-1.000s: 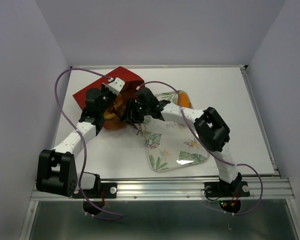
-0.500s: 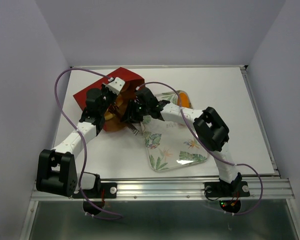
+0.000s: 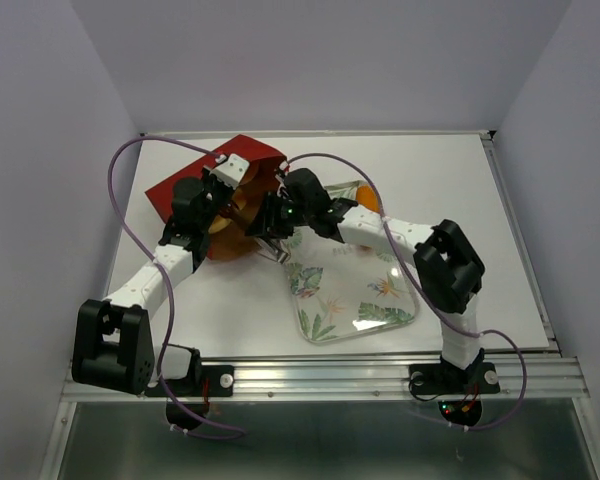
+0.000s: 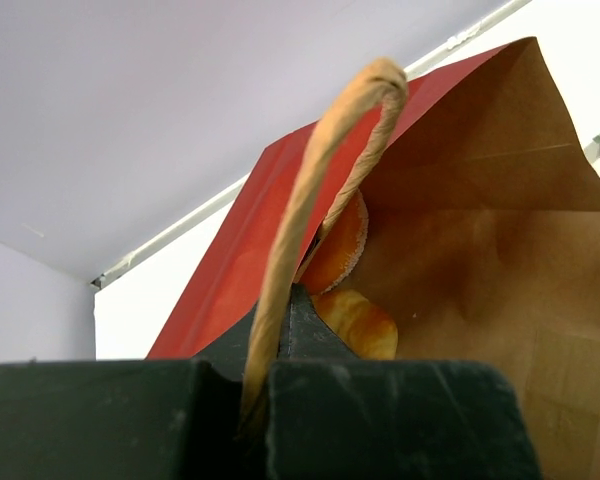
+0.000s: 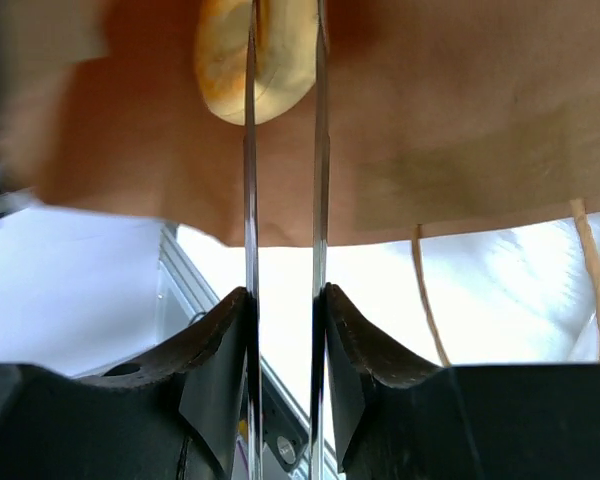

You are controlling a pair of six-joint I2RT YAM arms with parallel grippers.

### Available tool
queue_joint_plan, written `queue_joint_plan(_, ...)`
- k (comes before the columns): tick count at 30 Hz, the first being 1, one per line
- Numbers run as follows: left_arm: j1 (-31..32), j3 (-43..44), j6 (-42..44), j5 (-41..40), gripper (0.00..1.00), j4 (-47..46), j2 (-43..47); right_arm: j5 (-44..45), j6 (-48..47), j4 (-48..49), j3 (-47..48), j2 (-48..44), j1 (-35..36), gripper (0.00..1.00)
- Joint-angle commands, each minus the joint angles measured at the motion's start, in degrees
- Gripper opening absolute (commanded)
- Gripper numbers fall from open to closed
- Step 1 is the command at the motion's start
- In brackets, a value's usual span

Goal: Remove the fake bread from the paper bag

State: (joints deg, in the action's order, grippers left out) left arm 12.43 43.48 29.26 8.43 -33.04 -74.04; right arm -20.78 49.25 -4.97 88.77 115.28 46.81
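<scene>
Top external view: the paper bag (image 3: 185,188) lies on its side in the upper left of the table (image 3: 460,230), dark red outside, with its brown mouth turned toward the centre of the frame. Both arms reach to that mouth. The left gripper (image 3: 223,203) sits at the mouth, and the right gripper (image 3: 264,222) points into the opening from the right. Just right of the bag, the leaf-patterned tray (image 3: 325,322) runs from the centre toward the lower middle. One orange pastry (image 3: 368,199) rests at the tray's upper end, beside the right arm.

Left wrist view: the left gripper's jaws are pressed together on the twine handle (image 4: 315,180), which loops up from between them through the middle of the frame. Behind the loop the bag stands open. Inside it lie a round orange bun (image 4: 342,245) at centre and a golden roll (image 4: 365,322) just below; whether the two touch I cannot tell.

Right wrist view: the two thin arms of the metal tongs (image 5: 250,200) stand a narrow gap apart and run up the middle of the frame into the bag's brown inside. A pale golden pastry (image 5: 225,60) shows at the top, between the tongs' arms and past the left one. Whether the tongs press on it I cannot tell. Two strands of twine (image 5: 425,290) hang at lower right
</scene>
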Motion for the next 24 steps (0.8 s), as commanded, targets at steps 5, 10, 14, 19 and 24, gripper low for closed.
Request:
queue_joint_plan(5,0.4,-1.1,1.2,-0.9,0.00,-4.1,2.9,2.7,-3.4,6.7,-7.6,-13.2,-2.8,0.01)
queue_joint_plan(10,0.4,-1.6,3.0,0.4,0.00,-4.1,3.5,2.2,-5.4,5.3,-15.2,-21.2,-5.0,0.01)
queue_joint_plan(14,0.5,-1.7,4.9,0.1,0.00,-3.6,3.8,2.6,-10.8,1.2,-22.2,-32.9,-6.7,0.01)
queue_joint_plan(19,0.4,-1.9,6.5,2.7,0.00,-2.4,4.0,3.0,-18.0,-6.6,-29.5,-44.8,-10.1,0.01)
queue_joint_plan(24,0.3,-2.9,11.9,3.4,0.00,-1.9,5.1,8.6,-19.4,-15.3,-34.5,-55.5,-13.1,0.01)
